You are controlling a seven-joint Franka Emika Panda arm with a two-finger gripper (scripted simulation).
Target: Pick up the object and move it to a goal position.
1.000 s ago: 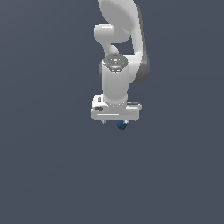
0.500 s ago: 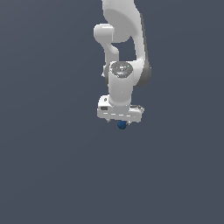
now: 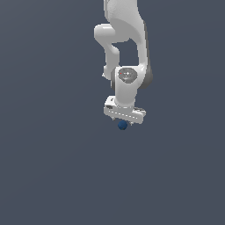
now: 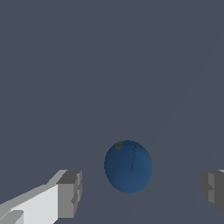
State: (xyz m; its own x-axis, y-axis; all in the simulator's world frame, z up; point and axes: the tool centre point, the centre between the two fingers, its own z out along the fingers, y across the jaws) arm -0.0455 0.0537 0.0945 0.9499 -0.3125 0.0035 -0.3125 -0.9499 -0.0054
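Gripper wide apart; we see the ball between its fingers, touching neither (dark blue, glossy).

Simulated test space, not a real room. Evidence: uniform flat slate-grey surround in both views, without walls, furniture or visible horizon; smooth untextured white robot arm; glossy dark blue ball with flat computer-rendered shading.
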